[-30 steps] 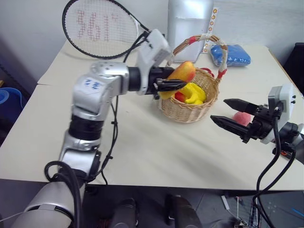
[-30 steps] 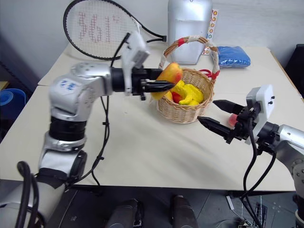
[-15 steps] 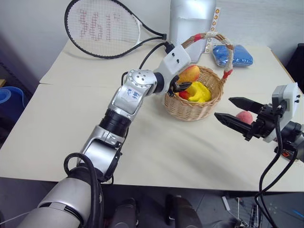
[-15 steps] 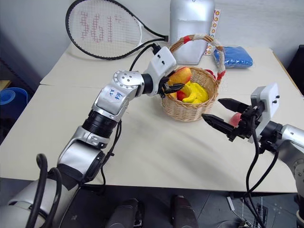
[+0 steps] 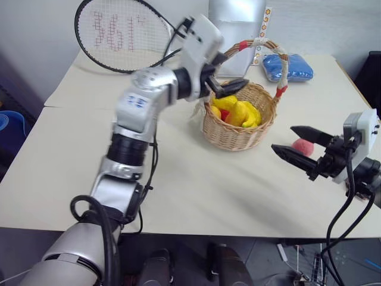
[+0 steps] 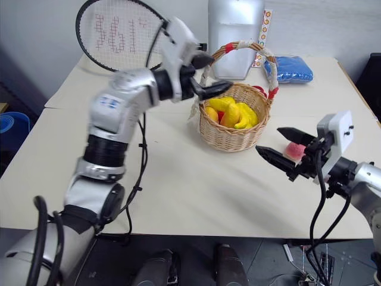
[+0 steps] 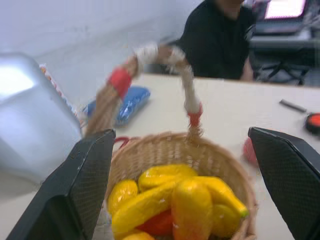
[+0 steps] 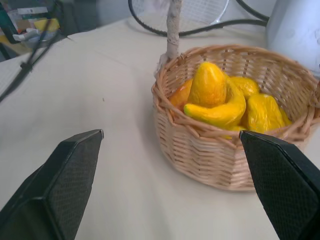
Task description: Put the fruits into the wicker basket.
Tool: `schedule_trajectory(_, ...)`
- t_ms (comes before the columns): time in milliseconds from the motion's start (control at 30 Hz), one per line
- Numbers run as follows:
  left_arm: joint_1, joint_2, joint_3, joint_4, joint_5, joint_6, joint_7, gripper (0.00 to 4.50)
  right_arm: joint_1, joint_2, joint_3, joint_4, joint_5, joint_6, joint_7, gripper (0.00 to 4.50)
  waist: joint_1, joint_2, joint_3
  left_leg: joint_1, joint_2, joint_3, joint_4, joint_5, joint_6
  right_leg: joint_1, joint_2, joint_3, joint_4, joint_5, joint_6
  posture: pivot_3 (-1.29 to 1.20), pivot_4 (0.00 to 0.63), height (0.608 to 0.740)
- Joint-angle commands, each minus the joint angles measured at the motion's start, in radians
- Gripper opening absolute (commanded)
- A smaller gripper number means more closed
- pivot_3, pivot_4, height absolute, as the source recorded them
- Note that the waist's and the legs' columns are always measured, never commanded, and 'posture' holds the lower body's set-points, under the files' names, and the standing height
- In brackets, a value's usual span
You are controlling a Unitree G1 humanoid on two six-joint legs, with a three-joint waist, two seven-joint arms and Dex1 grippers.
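Since most of the fruits (image 5: 235, 111) are already piled inside the basket (image 5: 238, 128), with the mango (image 8: 207, 85) leaning on top of the banana (image 8: 220, 112) and a bit of red poking out underneath, the job is looking nearly done to me. What's keeping it unfinished is the peach (image 5: 304, 146), which is sitting on the table (image 5: 178, 179) just beside the basket on the robot's right, well outside the rim.

That's probably why the arms are sitting where they are. The left gripper (image 5: 223, 83) is hanging above the basket's near-left rim with its jaws spread wide and nothing between them; going by the left wrist view, the fruit pile is lying right below and between its fingers (image 7: 75, 185). My guess is it's just finished dropping something off there.

The right gripper (image 5: 300, 146) is also gaping fully open and carrying nothing. It's pointing in toward the basket, and the peach is lying beside or beneath the jaws, not ahead of its fingertips, though it isn't touching them as far as I can tell. So I'd say the peach is the next grab, and the right arm is the one waiting for it.

A racket (image 5: 116, 33), a silver box (image 5: 235, 27) and a blue bag (image 5: 289, 67) are lying at the back, not involved.
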Motion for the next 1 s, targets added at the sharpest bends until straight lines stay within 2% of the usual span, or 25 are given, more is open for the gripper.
schedule_trajectory(33, 0.079, 0.123, 0.042, -0.151, -0.117, 0.073, -0.139, 4.47, 0.056, -0.018, -0.106, -0.011, -0.027, -0.020, 0.009, 4.50, -0.002, 0.001, 0.000, 0.000, 0.000, 0.000, 0.000, 0.001, -0.001, 0.000, 0.000, 0.000, 0.000, 0.000, 0.000, 0.00, 0.150, 0.740)
schedule_trajectory(133, 0.219, 0.329, 0.058, -0.217, -0.179, 0.084, -0.326, 4.47, 0.180, -0.024, -0.218, 0.015, -0.077, -0.018, 0.040, 4.50, -0.003, 0.001, 0.000, 0.001, -0.001, 0.000, 0.000, 0.001, -0.001, 0.001, 0.001, 0.000, -0.002, 0.000, 0.000, 0.00, 0.150, 0.740)
schedule_trajectory(200, 0.317, 0.468, 0.091, -0.248, -0.222, 0.078, -0.465, 4.47, 0.299, -0.031, -0.339, 0.023, -0.103, 0.001, 0.096, 4.50, 0.002, -0.001, 0.000, 0.002, -0.001, 0.000, 0.000, 0.001, -0.001, 0.001, 0.002, 0.000, -0.002, -0.001, -0.001, 0.00, 0.150, 0.740)
schedule_trajectory(267, 0.367, 0.529, 0.124, -0.271, -0.254, 0.084, -0.522, 4.47, 0.360, -0.032, -0.418, 0.022, -0.090, 0.031, 0.128, 4.50, 0.004, 0.005, -0.002, 0.001, -0.004, 0.000, -0.001, -0.001, 0.005, 0.001, 0.001, 0.001, -0.003, 0.001, 0.001, 0.00, 0.150, 0.740)
schedule_trajectory(300, 0.392, 0.552, 0.140, -0.275, -0.271, 0.083, -0.524, 4.47, 0.393, -0.033, -0.444, 0.023, -0.090, 0.035, 0.142, 4.50, 0.004, 0.004, -0.002, 0.003, -0.002, 0.000, -0.002, -0.003, 0.002, 0.003, 0.000, 0.003, -0.003, -0.003, -0.005, 0.00, 0.150, 0.740)
schedule_trajectory(367, 0.460, 0.596, 0.173, -0.302, -0.295, 0.077, -0.543, 4.47, 0.452, -0.046, -0.480, 0.032, -0.119, 0.025, 0.180, 4.50, 0.004, 0.004, -0.002, 0.003, -0.001, -0.001, -0.001, -0.003, 0.003, 0.003, 0.001, 0.002, -0.004, -0.003, -0.005, 0.00, 0.150, 0.740)
schedule_trajectory(433, 0.512, 0.623, 0.188, -0.348, -0.323, 0.081, -0.562, 4.47, 0.449, -0.063, -0.490, 0.063, -0.136, 0.021, 0.183, 4.50, 0.002, 0.004, -0.002, 0.004, -0.001, 0.000, -0.001, -0.004, 0.005, 0.005, 0.000, 0.003, -0.004, -0.002, -0.004, 0.00, 0.150, 0.740)
schedule_trajectory(567, 0.521, 0.573, 0.214, -0.404, -0.386, 0.107, -0.463, 4.47, 0.330, -0.100, -0.390, 0.151, -0.186, 0.002, 0.134, 4.50, -0.005, 0.003, -0.002, 0.007, -0.001, 0.000, -0.001, -0.004, 0.005, 0.007, -0.001, 0.004, -0.004, -0.004, -0.008, 0.00, 0.150, 0.740)
schedule_trajectory(733, 0.525, 0.523, 0.201, -0.474, -0.428, 0.115, -0.377, 4.47, 0.111, -0.118, -0.125, 0.284, -0.295, -0.052, 0.101, 4.50, -0.020, 0.002, -0.002, 0.012, 0.001, 0.000, -0.002, -0.005, 0.003, 0.010, 0.000, 0.006, -0.003, -0.003, -0.006, 0.00, 0.150, 0.740)
schedule_trajectory(1000, 0.498, 0.462, 0.132, -0.527, -0.453, 0.117, -0.295, 4.47, -0.235, -0.057, 0.189, 0.591, -0.464, -0.187, 0.115, 4.50, -0.025, 0.002, -0.002, 0.012, 0.002, 0.003, -0.003, -0.003, 0.000, 0.008, 0.006, 0.009, -0.001, -0.004, -0.007, 0.00, 0.150, 0.740)
